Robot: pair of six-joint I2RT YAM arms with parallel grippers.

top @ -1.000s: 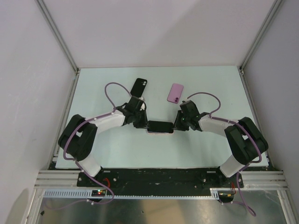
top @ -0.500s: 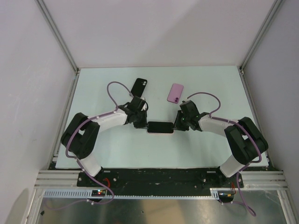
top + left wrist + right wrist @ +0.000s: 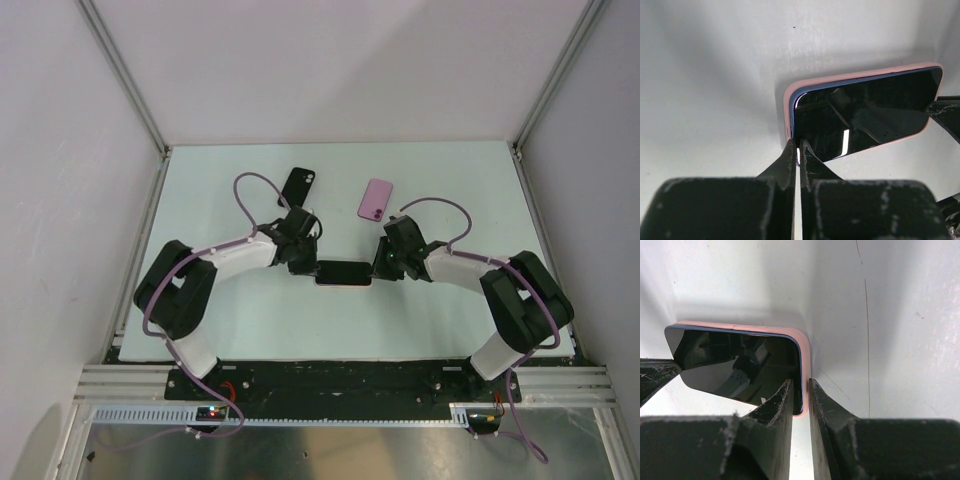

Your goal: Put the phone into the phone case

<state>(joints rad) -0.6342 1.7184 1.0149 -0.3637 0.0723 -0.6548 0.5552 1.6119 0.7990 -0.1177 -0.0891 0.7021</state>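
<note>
Two arms reach in from the near edge of the bench [image 3: 470,180], the left arm [image 3: 235,258] and the right arm [image 3: 462,268] bent toward each other so that they meet in the middle.

Between them lies the phone [image 3: 343,271], flat and screen up, long side across the bench. It sits inside the pink phone case [image 3: 788,107], whose rim shows as a thin border around the dark glass.

The left jaws are pressed together, with no gap between the fingers [image 3: 787,162]. Their tips rest at the near corner of the phone's left end, right where the glass meets the pink rim.

The right jaws stand only a sliver apart, clamped on the rim at the phone's right end. One of its fingers [image 3: 780,405] lies on the screen side and the other just outside the case.

Farther back, well apart from the phone, two more items lie flat on the bench. A black phone-shaped piece [image 3: 298,183] is behind the left arm, and a lilac one [image 3: 376,199] is behind the right arm. Both show a camera corner. Whether each is a phone or a case I cannot tell.
</note>
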